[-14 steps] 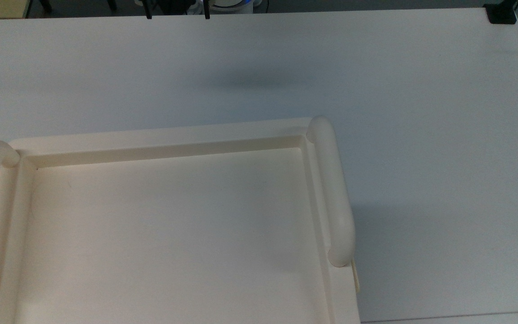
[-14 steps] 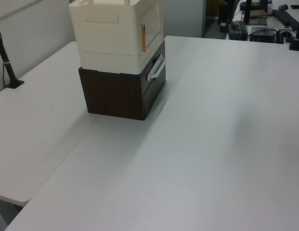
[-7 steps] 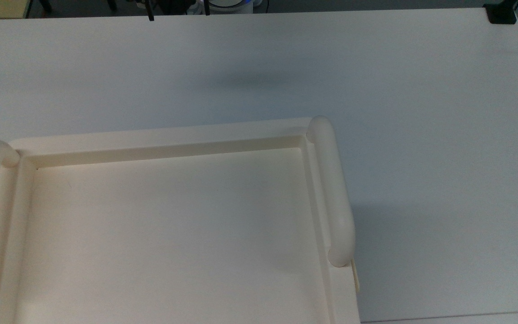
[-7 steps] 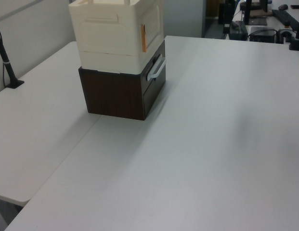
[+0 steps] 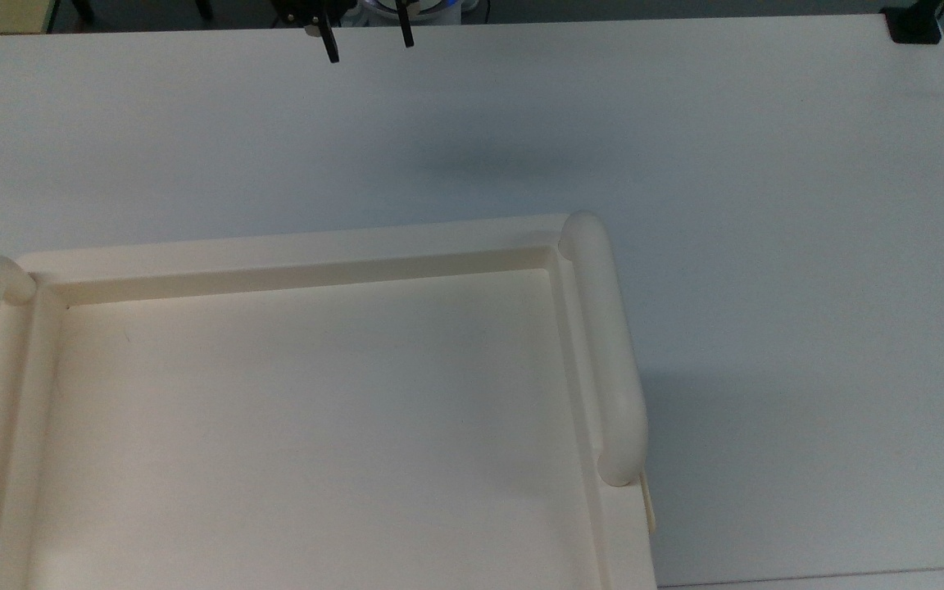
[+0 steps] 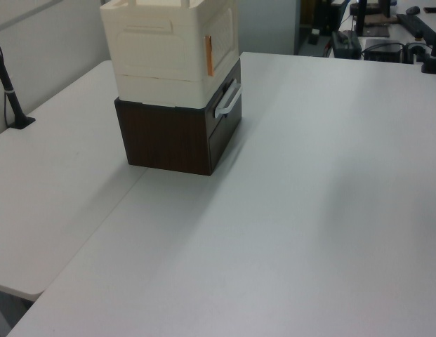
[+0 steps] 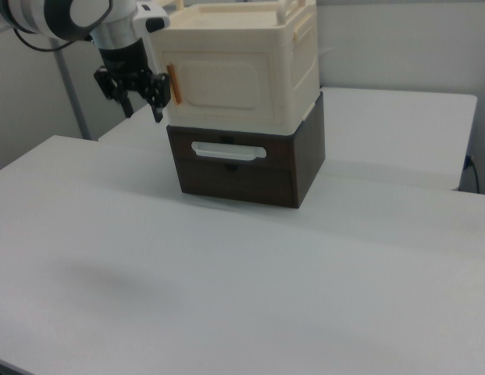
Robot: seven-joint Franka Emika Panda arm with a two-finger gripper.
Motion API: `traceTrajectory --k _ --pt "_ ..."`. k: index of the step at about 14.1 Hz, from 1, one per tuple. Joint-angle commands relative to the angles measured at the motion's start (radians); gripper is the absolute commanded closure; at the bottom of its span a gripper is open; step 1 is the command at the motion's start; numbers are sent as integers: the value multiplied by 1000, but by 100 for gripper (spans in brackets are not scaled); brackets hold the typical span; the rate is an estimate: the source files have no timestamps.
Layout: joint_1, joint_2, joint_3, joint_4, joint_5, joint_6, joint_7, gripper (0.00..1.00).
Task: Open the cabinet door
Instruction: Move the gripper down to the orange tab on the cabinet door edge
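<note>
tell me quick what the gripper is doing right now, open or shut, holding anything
Gripper: open, fingers apart, holding nothing; it hangs in the air on the right view's left of the cabinet door, not touching it.

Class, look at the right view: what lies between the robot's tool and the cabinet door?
Nothing: in the right view the tool, fingers apart, hangs beside the orange handle at the cabinet door edge, with open air between and bare table below.
</note>
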Motion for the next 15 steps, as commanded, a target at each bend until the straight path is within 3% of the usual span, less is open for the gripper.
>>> traceTrajectory --k 1,4,7,11,15 --pt "42 54 4 47 24 130 41 34" --pt "48 119 5 102 25 212 109 34" --pt "59 192 19 171 25 292 190 46" --pt "60 274 25 254 24 375 239 46" --pt "59 300 39 257 24 502 239 46"
